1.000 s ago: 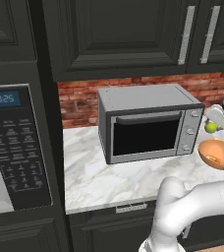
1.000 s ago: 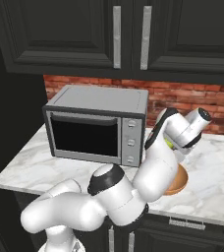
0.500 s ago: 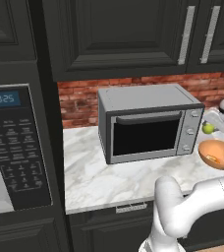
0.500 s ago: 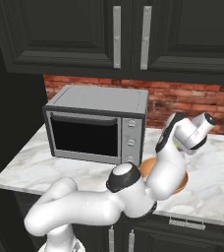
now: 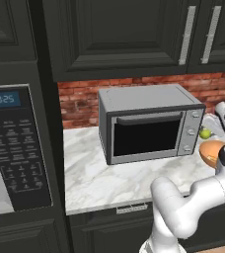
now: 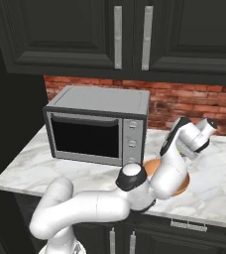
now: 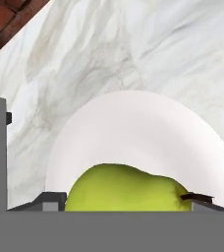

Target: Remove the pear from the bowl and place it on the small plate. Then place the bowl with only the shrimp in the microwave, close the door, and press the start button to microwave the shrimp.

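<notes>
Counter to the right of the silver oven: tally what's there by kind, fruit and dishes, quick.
Fruit: 1, the pear
Plates: 1, the small plate, white, under the pear
Bowls: 1, the bowl, orange-brown
Total: 3

Arm swung further right and back since a second ago; forearm now crosses in front of bowl (image 6: pixel 180 182), hiding less of it in right base view. Hand moved only slightly. Pear (image 7: pixel 126 189) went along, now over plate (image 7: pixel 133 133) between fingertips (image 7: pixel 52 201).
</notes>
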Controlling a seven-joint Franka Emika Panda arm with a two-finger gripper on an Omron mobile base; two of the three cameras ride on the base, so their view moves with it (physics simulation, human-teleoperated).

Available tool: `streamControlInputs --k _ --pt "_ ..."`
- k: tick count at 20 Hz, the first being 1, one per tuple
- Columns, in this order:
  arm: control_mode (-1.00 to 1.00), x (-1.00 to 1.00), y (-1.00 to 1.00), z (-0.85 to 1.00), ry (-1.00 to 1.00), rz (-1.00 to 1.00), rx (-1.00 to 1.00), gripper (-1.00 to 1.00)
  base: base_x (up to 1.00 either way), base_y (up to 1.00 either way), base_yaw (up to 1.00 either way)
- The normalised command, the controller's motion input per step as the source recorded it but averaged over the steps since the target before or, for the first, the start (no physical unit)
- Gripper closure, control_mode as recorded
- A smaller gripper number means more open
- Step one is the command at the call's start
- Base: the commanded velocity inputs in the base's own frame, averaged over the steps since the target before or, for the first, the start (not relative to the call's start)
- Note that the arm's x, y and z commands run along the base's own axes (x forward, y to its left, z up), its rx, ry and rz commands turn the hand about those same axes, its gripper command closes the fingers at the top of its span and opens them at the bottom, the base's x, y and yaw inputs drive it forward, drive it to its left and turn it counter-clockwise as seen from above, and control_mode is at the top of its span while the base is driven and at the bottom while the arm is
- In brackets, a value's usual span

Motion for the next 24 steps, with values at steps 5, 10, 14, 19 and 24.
streamControlInputs --k 5,10,14,19,24 --pt "-1.0 0.0 0.16 -0.16 0.02 0.0 -0.08 -1.0 0.0 0.0 0.0" --pt "-1.0 0.0 0.36 0.0 0.0 0.0 -0.02 -1.0 0.0 0.0 0.0" --pt "-1.0 -0.01 0.23 0.05 0.0 0.0 0.0 -1.0 0.0 0.0 0.0" --pt "-1.0 -0.13 0.0 0.44 -0.05 0.0 0.0 -1.0 0.0 0.0 0.0" --pt "-1.0 -0.49 -0.05 0.66 -0.16 -0.05 0.0 -1.0 0.0 0.0 0.0"
